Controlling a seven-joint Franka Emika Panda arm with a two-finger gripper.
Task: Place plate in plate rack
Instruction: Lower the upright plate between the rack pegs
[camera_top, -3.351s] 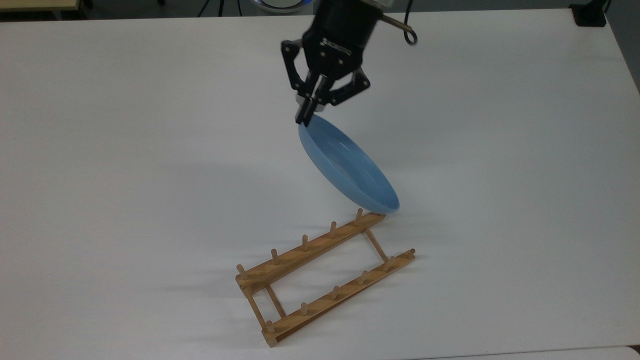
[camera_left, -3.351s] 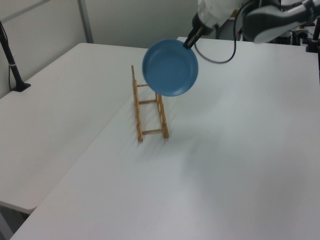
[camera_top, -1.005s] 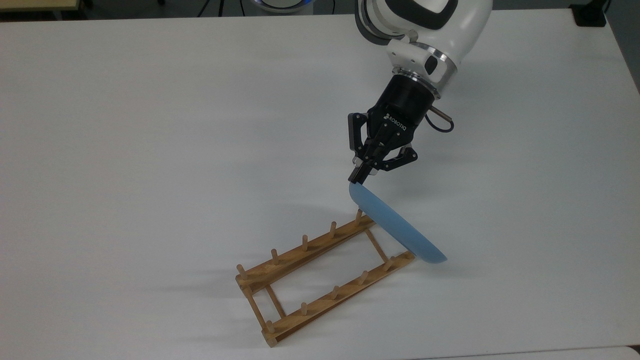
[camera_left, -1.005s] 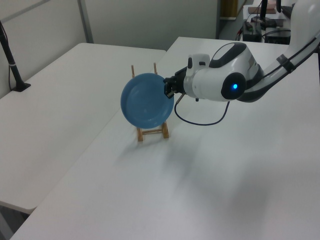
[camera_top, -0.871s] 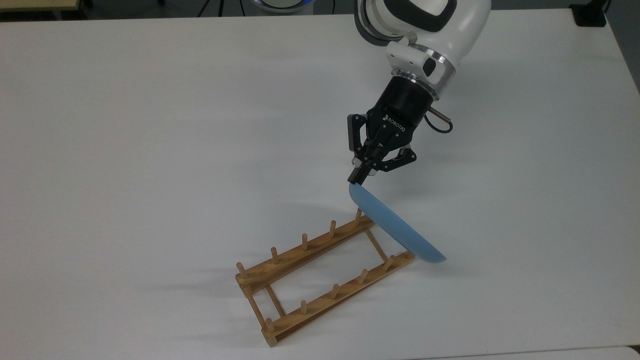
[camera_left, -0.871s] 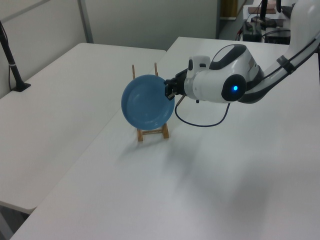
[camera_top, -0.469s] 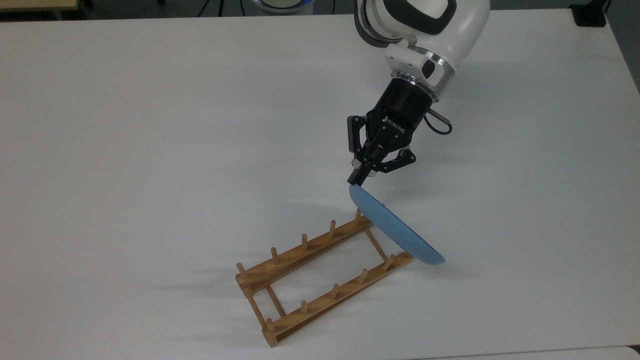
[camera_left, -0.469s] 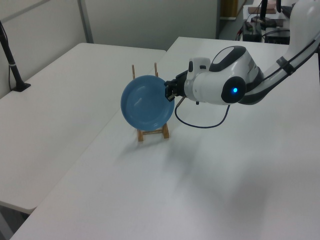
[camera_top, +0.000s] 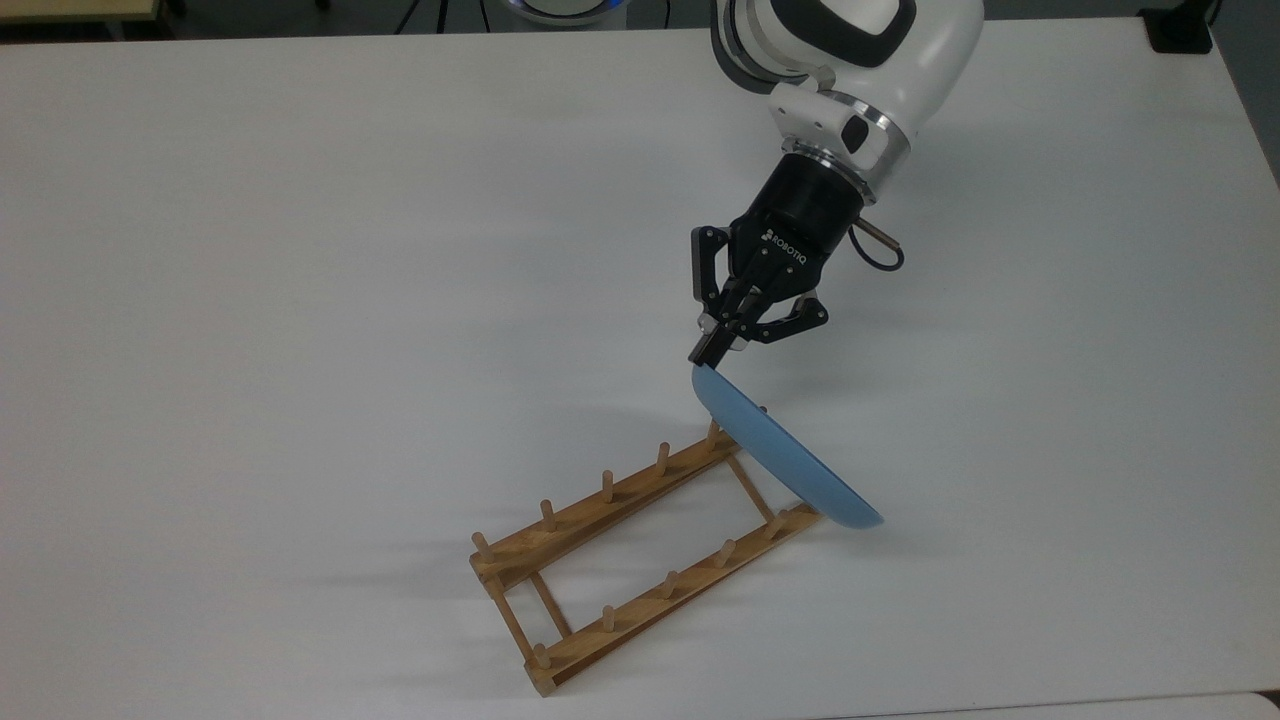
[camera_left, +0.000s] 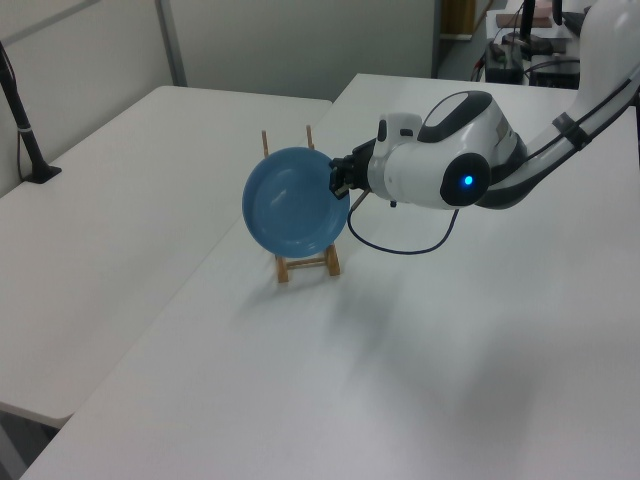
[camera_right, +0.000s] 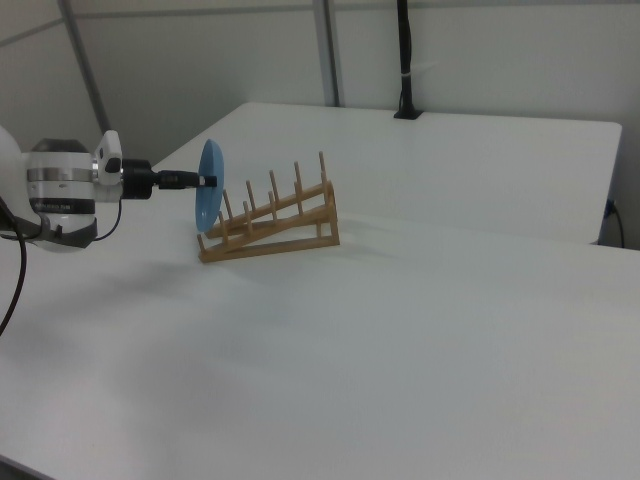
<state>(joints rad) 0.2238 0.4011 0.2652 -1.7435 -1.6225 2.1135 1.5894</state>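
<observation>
A white table (camera_top: 300, 250) fills most of the top view, with a light-brown wooden plate rack (camera_top: 640, 560) lying low in the lower middle of the frame, running diagonally from lower left to upper right. The rack is made of two long rails joined by thin crossbars, each rail carrying short upright pegs. A white robot arm (camera_top: 850, 50) enters from the upper right of the top view and reaches down toward the rack's upper-right end. Its black gripper (camera_top: 707, 352) is pinched closed on the rim of a light-blue plate (camera_top: 785, 460), gripping the plate's upper-left edge. The plate stands on edge, seen almost side-on as a thin curved sliver, at the rack's upper-right end and crossing both rails there; whether it rests on the rack or hangs just above it cannot be told. In the left view, the plate (camera_left: 293, 215) faces the camera as a full round disc in the upper middle of the frame, hiding most of the rack (camera_left: 308, 265), and the gripper (camera_left: 338, 180) holds its right edge. In the right view, the plate (camera_right: 208, 200) appears upright and edge-on at the left end of the rack (camera_right: 270, 222), left of centre, with the gripper (camera_right: 205, 181) reaching in horizontally from the frame's left.
</observation>
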